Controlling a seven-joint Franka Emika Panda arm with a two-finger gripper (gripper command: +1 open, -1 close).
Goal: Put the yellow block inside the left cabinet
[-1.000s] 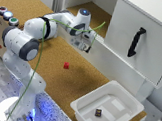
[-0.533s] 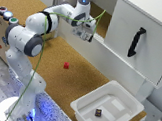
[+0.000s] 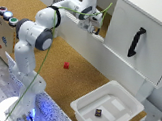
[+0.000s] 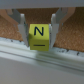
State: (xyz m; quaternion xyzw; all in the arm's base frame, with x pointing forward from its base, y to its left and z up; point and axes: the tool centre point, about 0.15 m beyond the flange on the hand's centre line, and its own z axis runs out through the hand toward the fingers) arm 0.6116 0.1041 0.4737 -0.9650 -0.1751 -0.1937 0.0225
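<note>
The gripper (image 4: 38,31) clamps the yellow block (image 4: 40,37), its face printed "N", and has moved from above the counter up over the left cabinet (image 3: 85,38)'s low white front. The cork counter (image 3: 56,56) lies below.

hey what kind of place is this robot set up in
Probably a robotics lab's mock kitchen, not a real one: a cork-brown countertop, a white cabinet front with a black handle, a white plastic sink-like tub, and a box of coloured push buttons.
</note>
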